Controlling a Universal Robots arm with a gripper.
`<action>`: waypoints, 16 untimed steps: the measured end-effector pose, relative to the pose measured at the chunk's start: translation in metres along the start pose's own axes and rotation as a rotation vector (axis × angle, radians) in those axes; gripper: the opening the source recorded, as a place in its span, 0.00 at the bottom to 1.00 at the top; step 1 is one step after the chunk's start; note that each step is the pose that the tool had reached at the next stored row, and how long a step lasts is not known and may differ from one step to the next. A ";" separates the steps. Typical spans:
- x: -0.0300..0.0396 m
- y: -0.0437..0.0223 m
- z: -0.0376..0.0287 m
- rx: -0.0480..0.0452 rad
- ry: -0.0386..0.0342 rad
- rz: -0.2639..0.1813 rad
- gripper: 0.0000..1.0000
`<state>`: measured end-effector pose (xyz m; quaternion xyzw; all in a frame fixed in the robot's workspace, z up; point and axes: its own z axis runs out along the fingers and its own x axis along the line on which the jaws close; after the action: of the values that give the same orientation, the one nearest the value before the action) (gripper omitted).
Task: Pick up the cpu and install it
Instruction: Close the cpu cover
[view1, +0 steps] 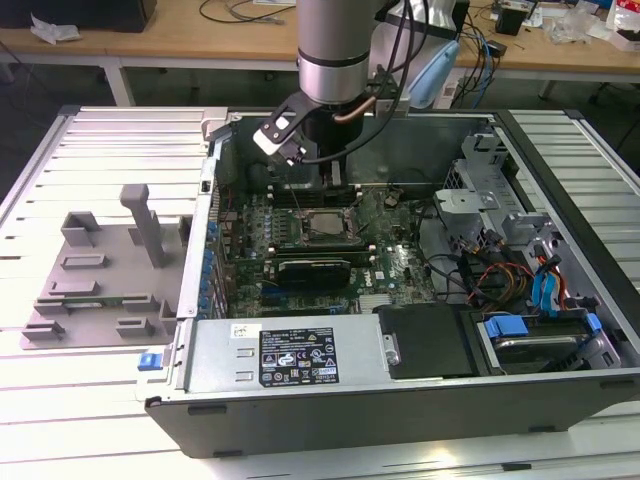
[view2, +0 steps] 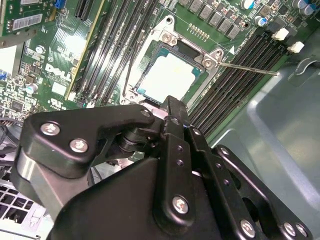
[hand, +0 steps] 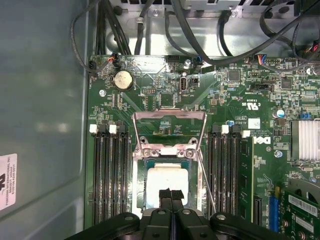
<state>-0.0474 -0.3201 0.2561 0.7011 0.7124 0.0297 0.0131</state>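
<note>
an open computer case (view1: 400, 400) lies on its side on a slatted metal table (view1: 90, 420), its labelled near wall facing the exterior camera. just beside the case, on the exterior view's left, a grey tray (view1: 90, 290) with upright blocks sits on the slats. inside the case, past a black cover (view1: 430, 340) and a blue-handled drive bay (view1: 540, 350), the green motherboard (view1: 400, 265) lies flat with a dark expansion card (view1: 315, 268) across it. beyond the card, the cpu (view1: 325, 226) sits in its socket (view2: 186, 47), silvery plate up. both wrist views show it lying square inside the socket. the metal load frame (hand: 169, 131) is hinged up and open at one end, a thin lever (view2: 250, 67) is raised beside it, and rows of black memory slots (hand: 107, 175) run along either side. the gripper (hand: 171, 193) hangs over one edge of the cpu, its two black fingertips pressed together with nothing between them. whether they touch the plate cannot be told. past the open frame, a coin battery (hand: 123, 79) sits on the board and black cables (hand: 187, 30) run toward the case wall. the silver arm (view1: 335, 45) rises out of the case, and wooden benches (view1: 180, 45) strewn with wires stand behind it.
</note>
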 end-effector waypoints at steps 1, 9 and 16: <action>0.0000 0.0001 -0.0016 0.0000 0.0000 0.000 0.11; 0.0001 0.0003 -0.0047 0.0001 -0.0001 0.000 0.11; 0.0003 0.0008 -0.0137 0.0000 0.0001 0.000 0.11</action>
<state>-0.0474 -0.3201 0.2698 0.7011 0.7124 0.0297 0.0131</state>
